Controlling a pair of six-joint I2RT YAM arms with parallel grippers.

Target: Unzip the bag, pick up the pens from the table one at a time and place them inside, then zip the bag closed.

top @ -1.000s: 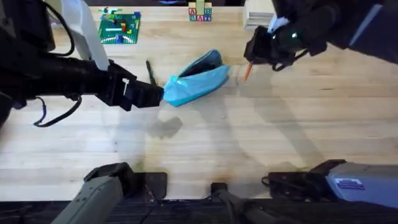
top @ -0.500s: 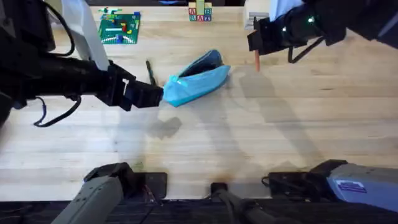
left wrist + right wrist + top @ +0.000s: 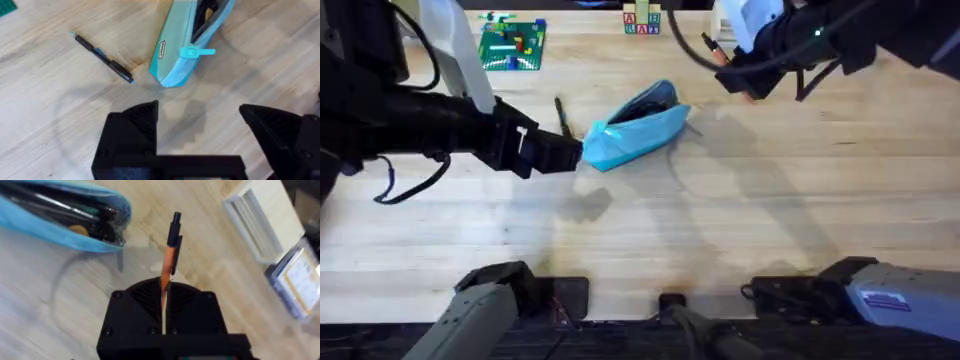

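Observation:
The light blue bag (image 3: 635, 125) lies on the table (image 3: 720, 220) with its zipper open, and dark items show inside its mouth (image 3: 95, 217). My left gripper (image 3: 200, 120) is open just short of the bag's near end (image 3: 175, 75), where the zipper pull (image 3: 196, 51) sticks out. A thin dark pen (image 3: 560, 112) lies on the wood beside the bag (image 3: 100, 54). My right gripper (image 3: 164, 292) is shut on the orange pen (image 3: 167, 262), whose dark tip points outward. It hovers behind and to the right of the bag (image 3: 735, 75).
A green brick plate (image 3: 512, 45) and letter blocks (image 3: 642, 20) sit along the far edge. A white ribbed box (image 3: 252, 225) stands near my right gripper. Bare wood stretches in front of the bag toward the arm bases.
My right gripper, still holding the orange pen, has risen and swung toward the far edge while turning. The left arm, bag and dark pen have not moved.

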